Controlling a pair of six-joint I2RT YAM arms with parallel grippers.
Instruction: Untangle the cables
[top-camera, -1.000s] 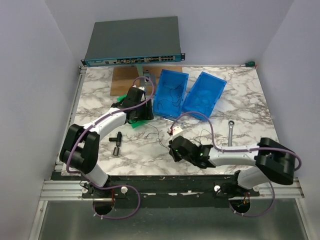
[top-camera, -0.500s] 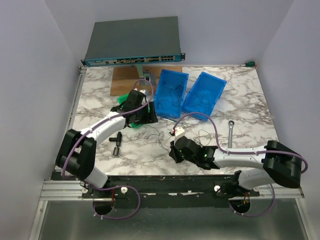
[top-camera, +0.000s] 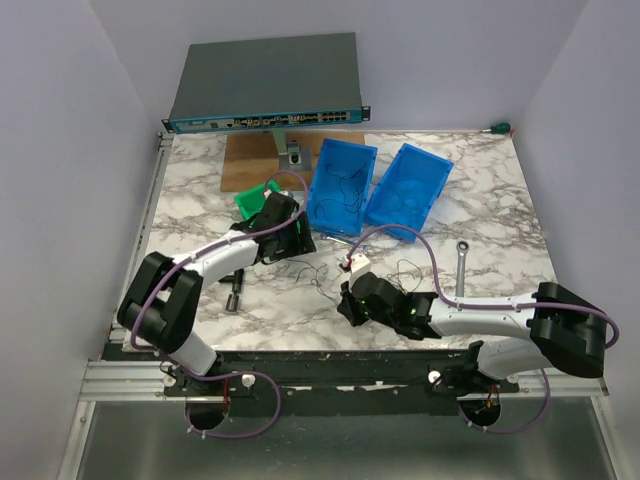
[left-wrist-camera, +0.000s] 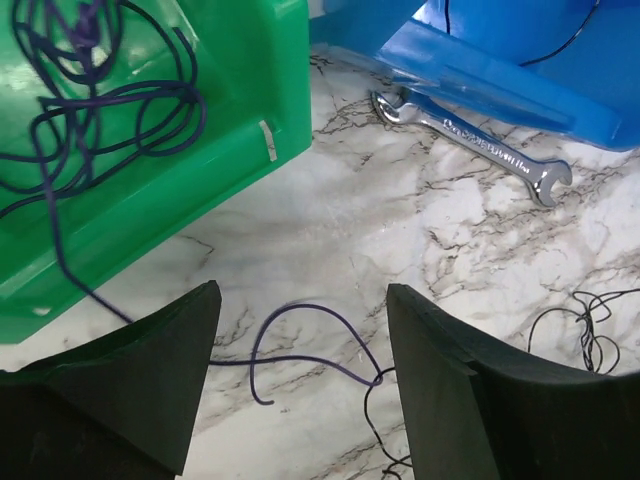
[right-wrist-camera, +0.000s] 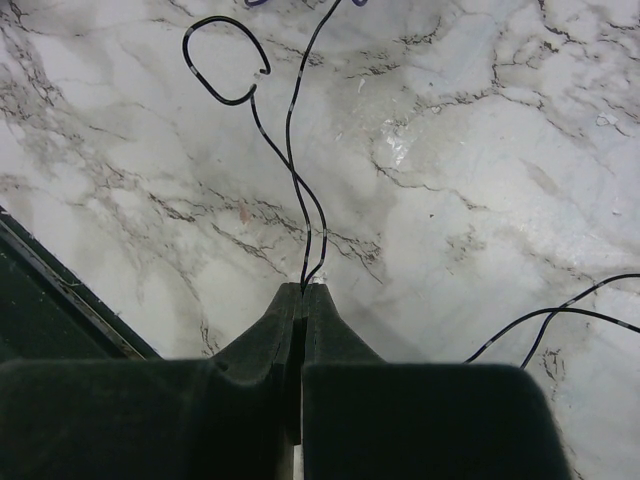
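Note:
Thin wires (top-camera: 318, 272) lie loose on the marble between my two grippers. My left gripper (top-camera: 303, 243) is open and empty. In the left wrist view (left-wrist-camera: 302, 292) a purple wire (left-wrist-camera: 320, 318) curls on the table between its jaws and hooks a black wire (left-wrist-camera: 372, 418). This purple wire trails from a tangle (left-wrist-camera: 90, 110) in the green bin (left-wrist-camera: 250, 60). My right gripper (top-camera: 343, 308) is shut on a doubled black wire (right-wrist-camera: 290, 170) at its fingertips (right-wrist-camera: 303, 288), low over the table. A further black clump (top-camera: 405, 270) lies beside it.
Two blue bins (top-camera: 340, 185) (top-camera: 408, 190) with a few wires stand at the back. A silver wrench (top-camera: 462, 262) lies right; another (left-wrist-camera: 470, 145) lies by a blue bin. A black T-shaped part (top-camera: 233, 285) lies left. A network switch (top-camera: 265, 85) sits behind.
My left gripper has moved off the green bin toward the near right, down over the loose wires. My right gripper has barely moved, still shut on the black wire.

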